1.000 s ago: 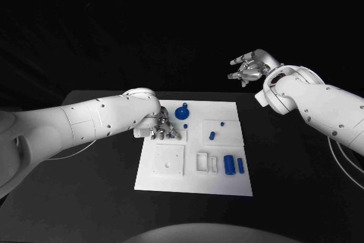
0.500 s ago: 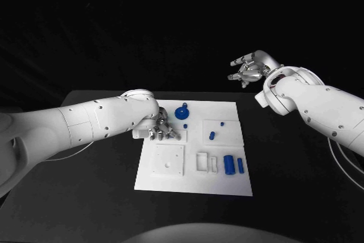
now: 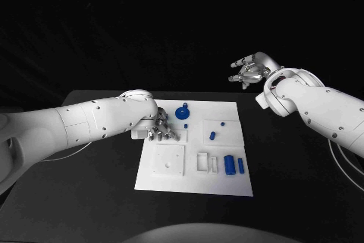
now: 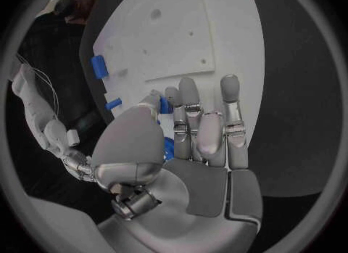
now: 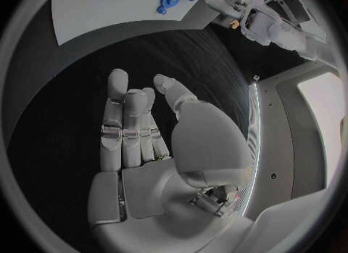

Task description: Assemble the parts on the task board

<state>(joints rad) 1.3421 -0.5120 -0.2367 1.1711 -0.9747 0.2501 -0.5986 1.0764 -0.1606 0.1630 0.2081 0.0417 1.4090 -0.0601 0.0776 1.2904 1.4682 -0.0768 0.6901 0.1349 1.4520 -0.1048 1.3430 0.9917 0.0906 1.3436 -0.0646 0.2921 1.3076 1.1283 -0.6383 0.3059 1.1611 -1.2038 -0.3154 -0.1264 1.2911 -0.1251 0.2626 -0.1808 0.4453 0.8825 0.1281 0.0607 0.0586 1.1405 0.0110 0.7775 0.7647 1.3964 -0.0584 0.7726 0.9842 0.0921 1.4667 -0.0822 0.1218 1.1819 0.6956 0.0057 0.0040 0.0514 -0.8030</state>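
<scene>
head camera looking down on the task board [image 3: 193, 148], wrist cameras close behind each robot hand, both sharing the board

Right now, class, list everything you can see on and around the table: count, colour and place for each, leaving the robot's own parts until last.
Table: one, black, under everything.
Board: one, white, mid-table.
Round part: one, blue, board's far edge.
Small parts: three, blue, mid-board.
Cylinders: two, blue, board's near right.
Left hand: one, silver, over the board's far left, fingers by a blue part; grasp unclear.
Right hand: one, silver, raised beyond the table, holding nothing.
</scene>
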